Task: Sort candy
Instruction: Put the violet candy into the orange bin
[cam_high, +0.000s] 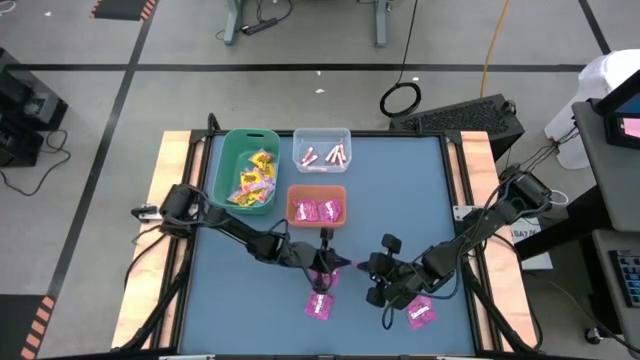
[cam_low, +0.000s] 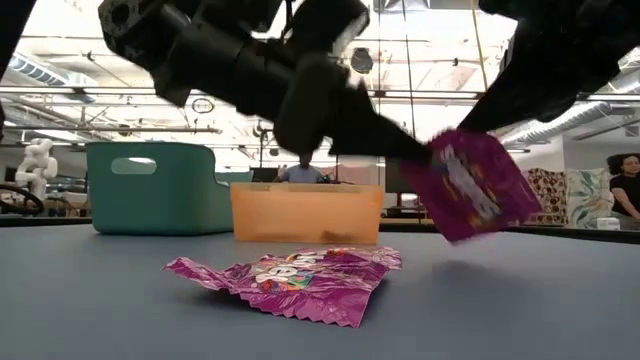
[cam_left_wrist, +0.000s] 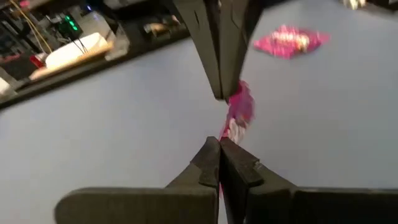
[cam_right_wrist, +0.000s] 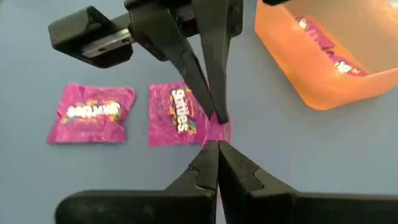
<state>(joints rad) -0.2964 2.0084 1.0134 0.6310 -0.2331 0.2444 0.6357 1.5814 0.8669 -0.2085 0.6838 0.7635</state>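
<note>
Left fingers (cam_left_wrist: 211, 152) closed on one corner of a magenta packet (cam_left_wrist: 239, 112); it hangs tilted below the tips, off the table. Right fingers (cam_right_wrist: 211, 155) closed, tips just beside that corner, also holding the packet. Judgement: the corner grip is thin, so carry slowly to the orange bin (cam_right_wrist: 323, 81) beyond the tips and release low. Packet print reads "Skittles".

Bright overhead light, soft shadows, left wrist view blurred

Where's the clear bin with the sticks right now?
High view: the clear bin sits at the table's top edge, right of the green bin, just behind the orange bin.
</note>
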